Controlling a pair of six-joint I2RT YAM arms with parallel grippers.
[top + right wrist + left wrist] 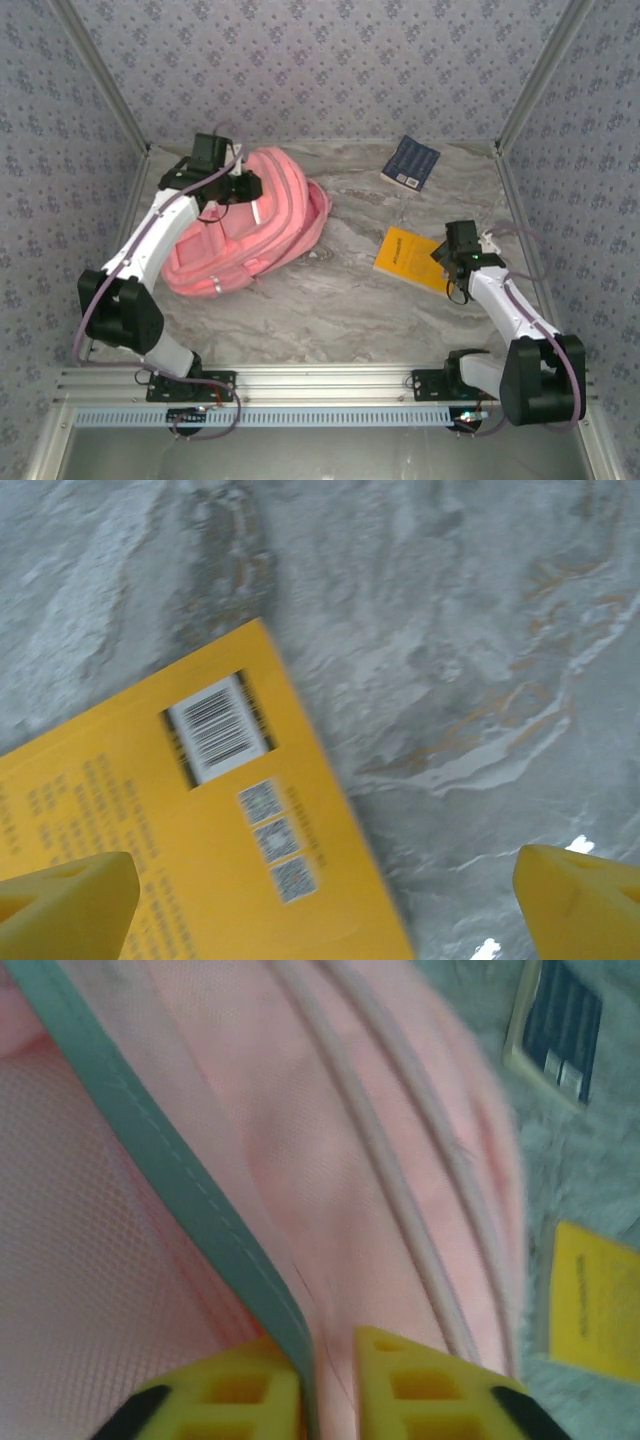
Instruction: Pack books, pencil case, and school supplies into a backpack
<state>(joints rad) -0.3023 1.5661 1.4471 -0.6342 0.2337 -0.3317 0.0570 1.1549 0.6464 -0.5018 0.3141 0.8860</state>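
**Left gripper at the backpack rim, right one gaping over the yellow book**

So the pink backpack (250, 230) is lying flat on the left-centre of the table (340, 310). The left gripper (252, 190) sits right on its far edge.

From the left wrist cam, the left gripper (325, 1395) has its 2 yellow fingers (225, 1400) close together. A grey-green trim strip (190, 1190) of the bag runs straight down into the narrow slot between them. Pink mesh lining is left of that strip and the outer pink fabric with its piping ridges is right of it. Honestly I can't tell if the pads are actually pinching the trim or just sitting loosely either side of it.

The right gripper (447, 265) is over on the right side, at the right-hand end of the yellow book (408, 257), which lies flat on the table well apart from the bag. The right wrist cam shows the right gripper (320, 905) spread wide with nothing in it. One finger (65, 905) hangs over the yellow book (180, 860). The other finger is out over bare marble, so the book's edge runs between the 2. You can see the cover's barcode (218, 728) and 3 QR codes (278, 840).

The navy book (411, 162) lies at the far right, near the back wall, with no gripper near it.
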